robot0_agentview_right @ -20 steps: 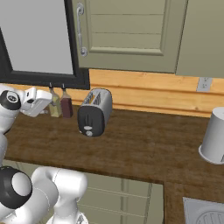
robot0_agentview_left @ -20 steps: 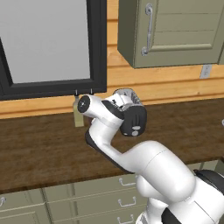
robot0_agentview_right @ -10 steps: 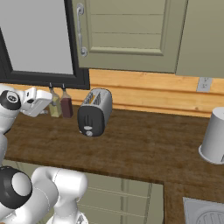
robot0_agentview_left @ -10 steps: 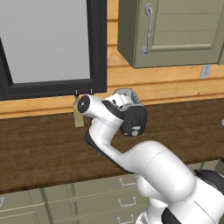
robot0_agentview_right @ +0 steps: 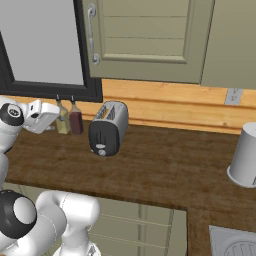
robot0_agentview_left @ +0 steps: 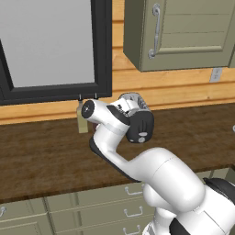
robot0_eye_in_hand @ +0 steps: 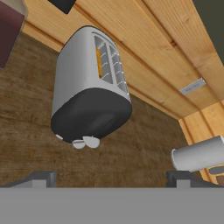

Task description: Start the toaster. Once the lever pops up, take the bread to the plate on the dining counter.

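The toaster (robot0_agentview_right: 108,128) has been started and stands on the wooden surface (robot0_agentview_right: 165,170), and a strip of tan, which I take for the bread (robot0_eye_in_hand: 99,62), sits low in one slot; the lever is down; waiting for the pop, lifting the slice and carrying it to the plate all remain.

The hand (robot0_agentview_right: 44,114) hovers off to one side of the toaster, well apart from it, near two small bottles (robot0_agentview_right: 69,121); its two dark fingertips (robot0_eye_in_hand: 41,178) stand wide apart with nothing between them.

From the hand, the toaster lies ahead with its black end panel (robot0_eye_in_hand: 92,115) turned toward the camera; its long axis runs away from the hand toward the wood-panelled wall, slots opening upward; two pale knobs sit at the panel's lower edge; a grey canister (robot0_agentview_right: 245,155) stands off to the right of it.
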You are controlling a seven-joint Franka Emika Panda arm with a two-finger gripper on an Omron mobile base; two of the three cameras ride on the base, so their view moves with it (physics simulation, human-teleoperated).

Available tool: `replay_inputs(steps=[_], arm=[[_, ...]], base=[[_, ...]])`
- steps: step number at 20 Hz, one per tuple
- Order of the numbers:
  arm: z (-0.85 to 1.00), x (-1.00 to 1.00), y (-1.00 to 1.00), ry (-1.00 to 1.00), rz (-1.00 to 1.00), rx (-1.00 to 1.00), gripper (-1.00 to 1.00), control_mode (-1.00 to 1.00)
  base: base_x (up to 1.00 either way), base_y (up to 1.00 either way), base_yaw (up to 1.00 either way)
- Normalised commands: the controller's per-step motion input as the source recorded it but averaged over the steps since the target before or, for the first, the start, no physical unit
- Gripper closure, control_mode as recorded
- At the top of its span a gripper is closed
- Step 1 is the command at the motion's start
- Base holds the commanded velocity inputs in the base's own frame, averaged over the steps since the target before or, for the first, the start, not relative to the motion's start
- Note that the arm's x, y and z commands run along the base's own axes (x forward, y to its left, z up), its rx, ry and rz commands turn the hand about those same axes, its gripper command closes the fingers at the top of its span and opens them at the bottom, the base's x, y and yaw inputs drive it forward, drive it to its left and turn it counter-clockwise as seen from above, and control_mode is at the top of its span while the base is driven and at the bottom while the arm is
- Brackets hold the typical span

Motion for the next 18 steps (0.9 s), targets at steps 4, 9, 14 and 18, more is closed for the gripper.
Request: replay_inputs(steps=[4, 9, 14, 18], arm=[[0.00, 0.00, 0.00, 0.00, 0.00, 0.00, -1.00, -1.00], [0.00, 0.00, 0.00, 0.00, 0.00, 0.00, -1.00, -1.00], [0.00, 0.00, 0.00, 0.00, 0.00, 0.00, -1.00, -1.00], [0.00, 0.00, 0.00, 0.00, 0.00, 0.00, -1.00, -1.00]], base=[[0.00, 0.00, 0.00], [0.00, 0.00, 0.00], [0.00, 0.00, 0.00], [0.00, 0.00, 0.00]])
